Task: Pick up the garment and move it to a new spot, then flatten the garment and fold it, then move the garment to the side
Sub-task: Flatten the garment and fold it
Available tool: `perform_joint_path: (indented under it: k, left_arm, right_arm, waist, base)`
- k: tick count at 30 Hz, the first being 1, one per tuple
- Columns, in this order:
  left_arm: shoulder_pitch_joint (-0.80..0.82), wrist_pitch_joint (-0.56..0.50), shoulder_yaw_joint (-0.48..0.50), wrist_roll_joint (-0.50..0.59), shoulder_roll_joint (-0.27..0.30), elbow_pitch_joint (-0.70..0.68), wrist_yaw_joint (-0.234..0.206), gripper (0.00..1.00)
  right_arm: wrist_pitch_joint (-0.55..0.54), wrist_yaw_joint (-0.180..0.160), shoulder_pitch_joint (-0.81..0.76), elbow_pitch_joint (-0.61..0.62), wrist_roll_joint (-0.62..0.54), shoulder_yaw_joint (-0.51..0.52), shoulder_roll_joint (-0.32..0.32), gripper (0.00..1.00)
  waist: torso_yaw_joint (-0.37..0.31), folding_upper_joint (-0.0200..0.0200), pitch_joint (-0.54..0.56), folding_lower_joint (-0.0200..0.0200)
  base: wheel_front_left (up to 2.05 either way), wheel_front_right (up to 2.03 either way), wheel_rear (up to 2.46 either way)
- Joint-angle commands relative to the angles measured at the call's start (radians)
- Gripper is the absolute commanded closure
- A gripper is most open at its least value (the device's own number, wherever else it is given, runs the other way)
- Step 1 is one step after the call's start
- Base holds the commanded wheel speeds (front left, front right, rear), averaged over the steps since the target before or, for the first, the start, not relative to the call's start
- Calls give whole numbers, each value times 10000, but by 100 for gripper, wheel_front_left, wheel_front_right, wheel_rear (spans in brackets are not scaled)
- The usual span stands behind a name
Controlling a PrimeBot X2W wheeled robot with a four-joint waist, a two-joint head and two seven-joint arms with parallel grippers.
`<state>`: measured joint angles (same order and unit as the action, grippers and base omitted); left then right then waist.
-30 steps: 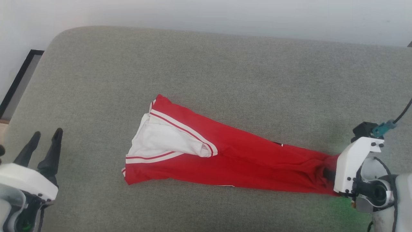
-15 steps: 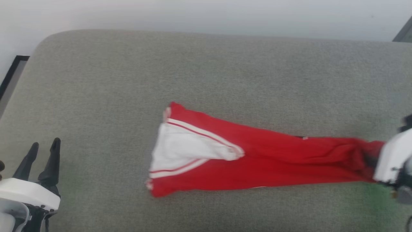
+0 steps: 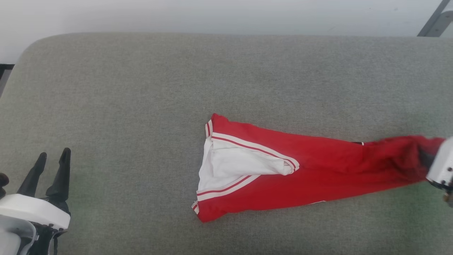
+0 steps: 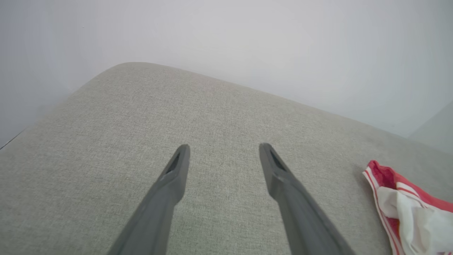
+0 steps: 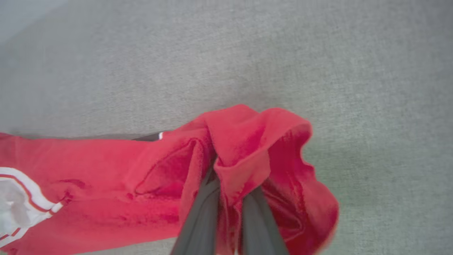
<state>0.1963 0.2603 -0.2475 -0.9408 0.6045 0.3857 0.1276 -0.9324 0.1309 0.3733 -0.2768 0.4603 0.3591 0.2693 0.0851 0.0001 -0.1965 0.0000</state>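
Red garment (image 3: pixel 283 177), just one, lies stretched over the grey bench (image 3: pixel 141 88), right of centre. Of my two tools, I see the right tool (image 5: pixel 230 212) pinching its bunched end and the left tool (image 4: pixel 223 150) spread wide, empty, well apart.

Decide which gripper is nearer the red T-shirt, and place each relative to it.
Right. The right gripper is shut on the bunched red end of the T-shirt; the left gripper stands open over bare cushion, well clear of the white-sleeve end.
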Motion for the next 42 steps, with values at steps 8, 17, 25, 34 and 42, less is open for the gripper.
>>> perform_joint_path:
  k: [8,17,25,34,42]
  left_arm:
    - [-273,57,124,-34,-35,-153,35,0]
    - [-3,56,-355,-48,-219,-142,36,0]
    - [389,56,-947,-116,-357,-7,37,0]
    - [742,56,-1380,-274,-447,213,37,0]
    - [616,56,-1251,-317,-390,327,37,0]
  right_arm:
    - [-882,-6,-646,2554,1072,-1897,-688,100]
    - [-697,-6,-401,2869,1480,-4121,-1272,100]
    - [113,-6,251,1493,1709,-5495,-1556,100]
    - [1200,-6,1167,-468,1999,-6767,-1709,82]
    - [1726,-6,1693,-1143,2381,-7424,-1492,0]
  waist:
    - [-104,-1,158,0]
    - [413,-1,387,0]
    - [1070,-1,530,0]
    - [1541,-1,652,0]
    - [1389,-1,851,0]
  base:
    - [0,0,0]
    - [0,0,0]
    - [0,0,0]
    - [0,0,0]
    - [0,0,0]
